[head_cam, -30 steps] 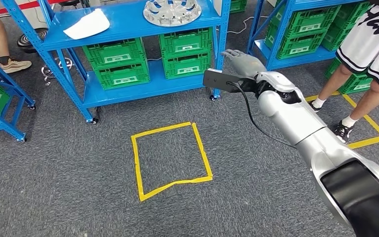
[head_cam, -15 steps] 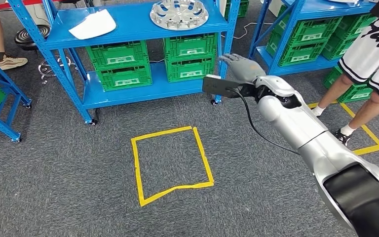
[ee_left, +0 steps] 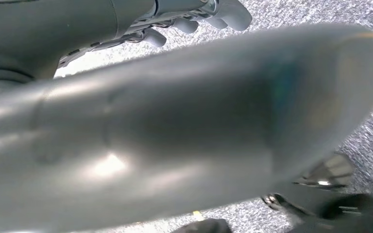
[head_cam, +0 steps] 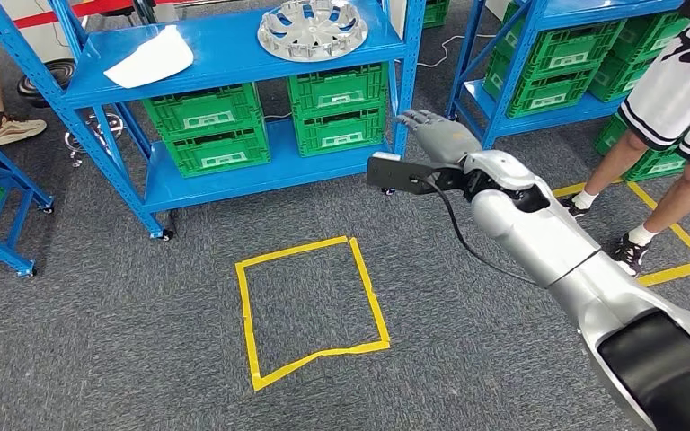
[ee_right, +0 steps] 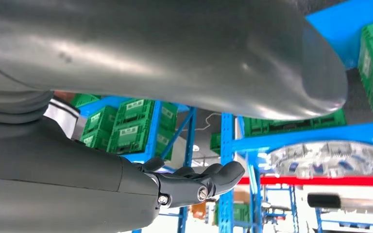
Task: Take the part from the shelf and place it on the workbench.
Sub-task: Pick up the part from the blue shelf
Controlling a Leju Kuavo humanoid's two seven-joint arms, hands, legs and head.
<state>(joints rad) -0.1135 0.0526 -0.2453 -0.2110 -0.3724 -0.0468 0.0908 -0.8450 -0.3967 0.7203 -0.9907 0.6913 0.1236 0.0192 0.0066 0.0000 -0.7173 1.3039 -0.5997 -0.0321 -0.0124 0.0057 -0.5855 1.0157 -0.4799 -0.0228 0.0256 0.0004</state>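
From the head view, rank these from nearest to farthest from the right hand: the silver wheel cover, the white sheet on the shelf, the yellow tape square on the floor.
From the right hand:
1. Silver wheel cover, on the top shelf, up and to its left.
2. Yellow tape square, on the carpet, below and left.
3. White sheet, at the far left of the same shelf.

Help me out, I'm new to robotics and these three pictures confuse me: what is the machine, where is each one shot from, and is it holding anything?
This is a humanoid robot with silver arms. The wide picture comes from its head, looking down at grey carpet with a yellow tape square. Its right hand is raised toward a blue shelf and holds nothing, fingers apart. On the shelf's top level lie the silver wheel-like part and a white sheet; green crates sit below. A person stands at the right.

The other two pictures come from cameras at the wrists, so a blurred grey cover looms large. The right wrist view shows the hand and the part beyond. The left hand is barely visible over carpet.
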